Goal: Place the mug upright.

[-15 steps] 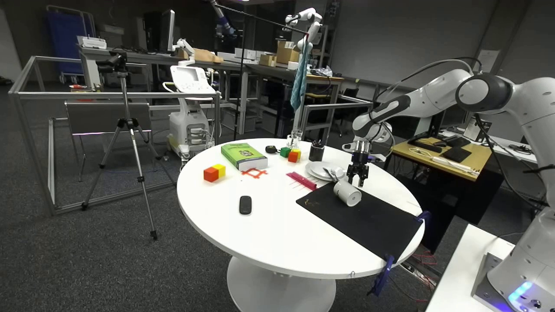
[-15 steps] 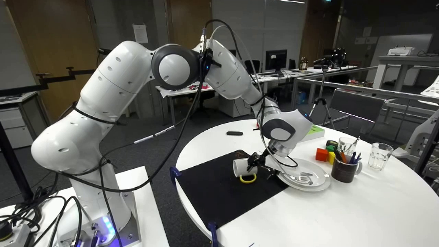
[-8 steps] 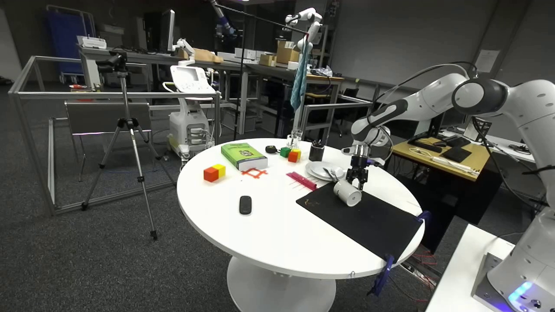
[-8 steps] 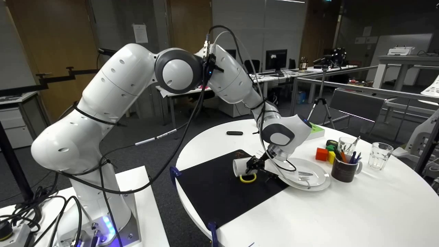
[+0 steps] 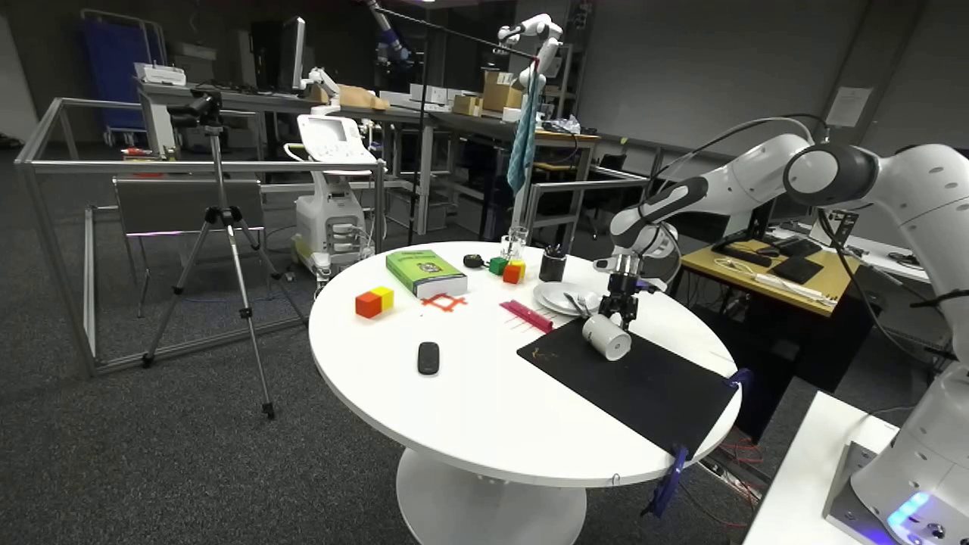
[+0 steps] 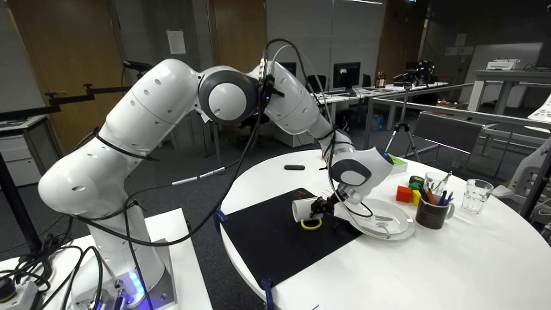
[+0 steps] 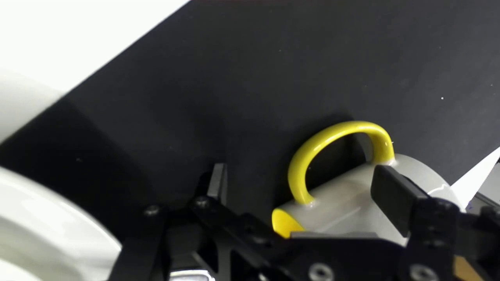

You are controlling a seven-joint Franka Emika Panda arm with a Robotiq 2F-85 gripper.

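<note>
The white mug (image 5: pixel 606 337) lies on its side on the black mat (image 5: pixel 658 386), also seen in an exterior view (image 6: pixel 302 209). In the wrist view the mug (image 7: pixel 351 195) shows a yellow handle lying over the mat and a yellow inside at its open end, which faces the plate. My gripper (image 7: pixel 306 191) is open, low over the mug; it also shows in an exterior view (image 5: pixel 619 318). One finger is over the mug's body near the base end; the other is over the mat past the open end. The mug's lower side is hidden behind the gripper. I cannot tell whether they touch.
A white plate (image 6: pixel 407 230) with cutlery stands close beside the gripper. A dark pen mug (image 6: pixel 431 215), glasses (image 6: pixel 477 196) and coloured blocks (image 6: pixel 403 193) stand beyond. A pink object (image 5: pixel 528 316), black remote (image 5: pixel 428 358) and green book (image 5: pixel 425 274) lie on the table. Blue clamps (image 5: pixel 668 481) hold the mat.
The arm has lowered, and the gripper has come down and closer over the mug. The mug has not moved.
</note>
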